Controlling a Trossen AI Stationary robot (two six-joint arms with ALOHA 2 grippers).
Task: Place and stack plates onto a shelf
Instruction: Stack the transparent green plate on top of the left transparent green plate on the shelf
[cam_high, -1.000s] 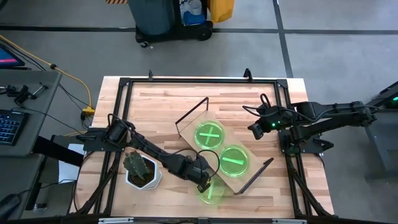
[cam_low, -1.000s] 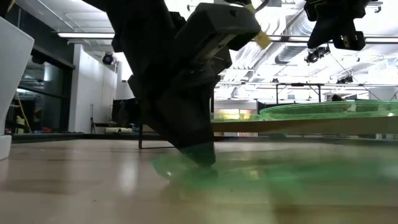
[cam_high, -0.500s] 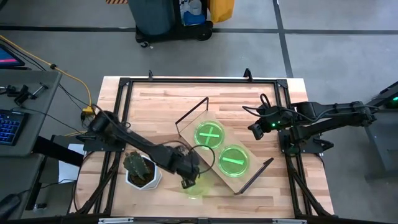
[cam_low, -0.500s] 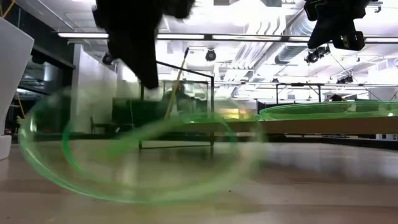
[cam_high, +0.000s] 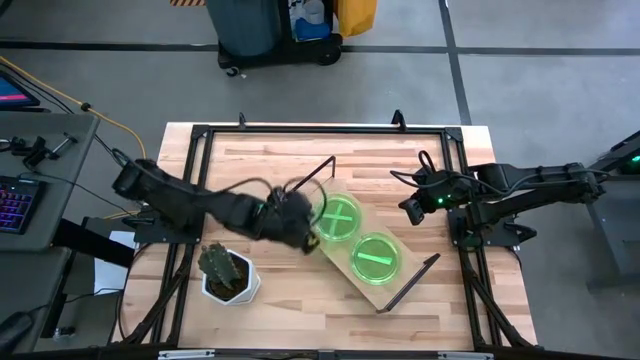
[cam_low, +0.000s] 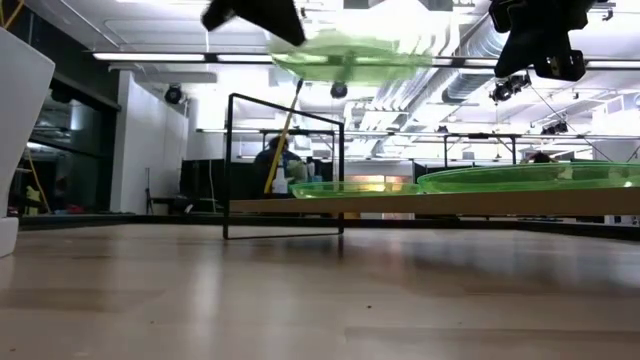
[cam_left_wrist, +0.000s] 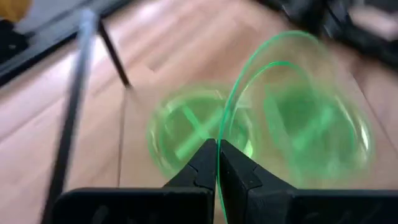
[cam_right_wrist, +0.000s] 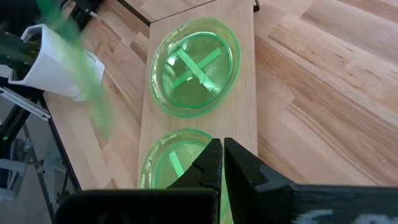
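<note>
My left gripper (cam_high: 303, 232) (cam_left_wrist: 217, 152) is shut on one green plate (cam_low: 350, 52) (cam_left_wrist: 298, 118), high above the table at the left end of the shelf (cam_high: 352, 285). The shelf is a light-wood board with black wire frames (cam_high: 310, 180) at its ends, lying slantwise mid-table. On it rest a stack of plates with crossed bars (cam_high: 338, 217) (cam_right_wrist: 194, 65) and a single-bar plate (cam_high: 376, 258). My right gripper (cam_high: 410, 210) (cam_right_wrist: 222, 162) waits shut over the table, right of the shelf. My left gripper pinches the plate's rim (cam_left_wrist: 219, 134) between its two fingers, slanting down from the table's left. The plate is lifted clear and reaches away from the fingertips. In the low view it lies roughly level, well above the plates on the shelf.
A cactus in a white pot (cam_high: 228, 275) stands near the table's near-left corner, close under the left arm. A black frame (cam_high: 300, 128) runs round the tabletop. Bare wood lies along the far side (cam_high: 300, 160) and the near edge (cam_high: 320, 320).
My left gripper, shut on a plate that lay on the table by the near edge, tipped it up. It then carried it up and toward the far-left, to the shelf's left end. The plate is now lifted clear. The right arm kept still.
</note>
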